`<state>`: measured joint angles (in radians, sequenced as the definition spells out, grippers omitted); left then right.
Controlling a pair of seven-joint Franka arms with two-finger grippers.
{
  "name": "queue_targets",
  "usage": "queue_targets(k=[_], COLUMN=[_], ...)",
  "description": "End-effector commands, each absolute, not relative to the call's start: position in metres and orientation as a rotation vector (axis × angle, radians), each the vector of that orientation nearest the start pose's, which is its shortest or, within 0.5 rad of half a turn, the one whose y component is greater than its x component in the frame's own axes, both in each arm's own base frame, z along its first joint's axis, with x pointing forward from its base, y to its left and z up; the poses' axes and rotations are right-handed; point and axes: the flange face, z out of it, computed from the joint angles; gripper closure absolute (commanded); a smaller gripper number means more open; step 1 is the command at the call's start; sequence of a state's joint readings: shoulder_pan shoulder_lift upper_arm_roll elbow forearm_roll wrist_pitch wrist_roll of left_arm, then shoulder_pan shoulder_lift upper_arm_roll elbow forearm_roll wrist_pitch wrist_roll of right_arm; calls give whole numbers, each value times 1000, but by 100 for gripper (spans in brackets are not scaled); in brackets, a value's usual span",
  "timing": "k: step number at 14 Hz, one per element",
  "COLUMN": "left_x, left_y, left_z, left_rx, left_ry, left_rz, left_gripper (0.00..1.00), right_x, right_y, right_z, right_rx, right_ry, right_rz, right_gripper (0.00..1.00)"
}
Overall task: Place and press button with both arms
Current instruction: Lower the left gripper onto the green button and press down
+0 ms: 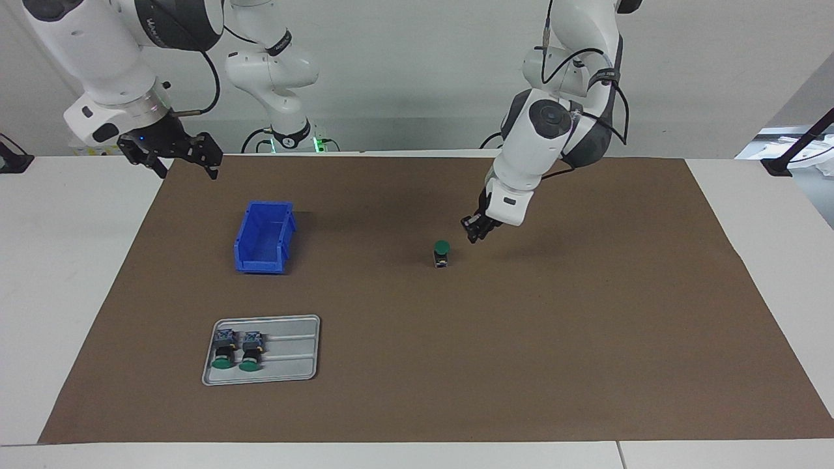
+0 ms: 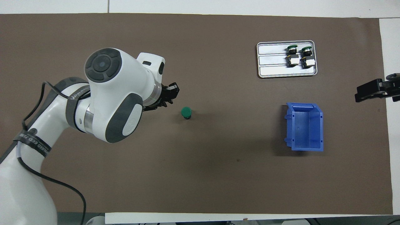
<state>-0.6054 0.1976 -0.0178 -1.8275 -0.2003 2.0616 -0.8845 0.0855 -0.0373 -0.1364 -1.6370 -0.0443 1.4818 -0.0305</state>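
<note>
One button [image 1: 442, 253] stands upright on the brown mat near the table's middle, green cap up; it also shows in the overhead view [image 2: 186, 112]. My left gripper [image 1: 475, 230] hangs higher than it and off to its side, toward the left arm's end, a short gap apart and not touching it; it also shows in the overhead view [image 2: 170, 95]. Two more buttons [image 1: 225, 348] [image 1: 251, 350] lie on their sides in a grey tray [image 1: 293, 365]. My right gripper [image 1: 187, 167] is open and empty, raised over the mat's edge near its own base, where the arm waits.
An empty blue bin [image 1: 264, 236] stands on the mat toward the right arm's end, nearer to the robots than the tray; it also shows in the overhead view [image 2: 304, 126]. The brown mat [image 1: 586, 358] covers most of the white table.
</note>
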Motion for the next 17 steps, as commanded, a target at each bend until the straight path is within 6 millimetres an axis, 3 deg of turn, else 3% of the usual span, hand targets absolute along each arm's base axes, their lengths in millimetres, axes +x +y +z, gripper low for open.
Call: queue_targets(k=[1, 3, 4, 8, 10, 17], left_x=[498, 500, 491, 491, 477, 474], left_y=[-380, -388, -398, -405, -412, -409], left_z=[426, 411, 410, 402, 392, 379], left_rx=[-3219, -3202, -3208, -3235, -3243, -3231], left_ry=[-548, -497, -463, -472, -439, -440], left_rz=[135, 99, 93, 52, 43, 66], left_gripper=[86, 87, 89, 94, 98, 100], right_x=[524, 524, 524, 524, 524, 524], right_y=[-35, -35, -35, -35, -35, -35], right_z=[607, 607, 607, 607, 607, 607], right_rx=[-3164, -3164, -3164, -3164, -3164, -3164], right_ry=[4, 4, 4, 4, 4, 4], right_rz=[200, 200, 200, 200, 200, 200], right_gripper=[1, 1, 1, 1, 1, 1])
